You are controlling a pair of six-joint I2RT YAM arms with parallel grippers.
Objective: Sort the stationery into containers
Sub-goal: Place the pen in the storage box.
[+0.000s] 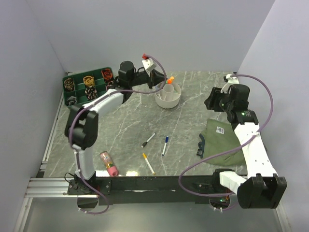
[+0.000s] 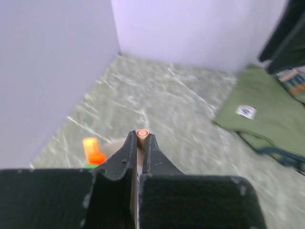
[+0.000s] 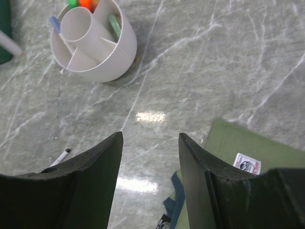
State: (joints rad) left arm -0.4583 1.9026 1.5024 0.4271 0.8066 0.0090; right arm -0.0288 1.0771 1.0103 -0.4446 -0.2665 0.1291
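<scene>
My left gripper (image 2: 141,138) is clamped shut on a slim tan pen (image 2: 142,134) that runs lengthwise between the fingers, its end poised just over the far rim of the white round plastic divided bowl (image 1: 167,102). An orange-capped marker (image 2: 93,151) stands there, close beside my drop and easy to knock. My right gripper (image 3: 150,143) hovers part open and empty by the olive cloth pouch (image 1: 224,140), the nearer hand to the blue-capped white pen (image 1: 165,145) lying loose.

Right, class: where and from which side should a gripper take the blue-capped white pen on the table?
Mid-barrel, from straight above: the blue-capped pen lies flat on the table, nothing touching it, so jaws can straddle its barrel.
</scene>
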